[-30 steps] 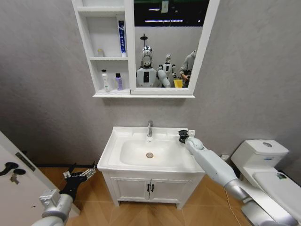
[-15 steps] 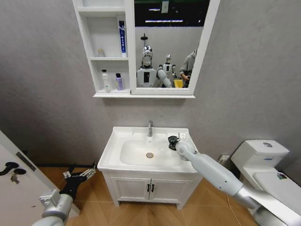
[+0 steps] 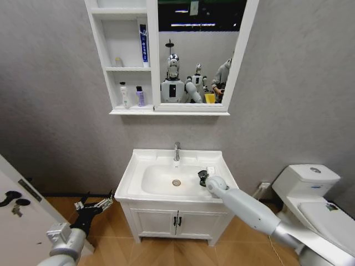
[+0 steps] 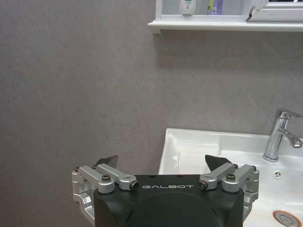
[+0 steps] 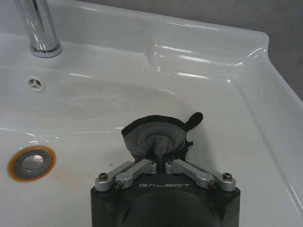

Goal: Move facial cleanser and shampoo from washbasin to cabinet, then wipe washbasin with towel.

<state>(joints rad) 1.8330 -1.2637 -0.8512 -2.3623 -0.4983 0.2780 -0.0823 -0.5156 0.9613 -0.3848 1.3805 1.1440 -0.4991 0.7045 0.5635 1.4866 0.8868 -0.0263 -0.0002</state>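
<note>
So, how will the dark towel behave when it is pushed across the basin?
Probably floppy: the towel bunches where the right gripper pinches it. It likely slides easily, since the washbasin looks glossy. It looks light and unlikely to roll.

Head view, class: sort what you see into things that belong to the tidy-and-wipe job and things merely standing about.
Job:
washbasin
cabinet
towel, clamped in the right gripper over the bowl
two bottles on the cabinet's bottom shelf

Standing about:
toilet
tap
left gripper, parked low beside the vanity cupboard

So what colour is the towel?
Dark grey, almost black; the towel shows best in the right wrist view.
</note>
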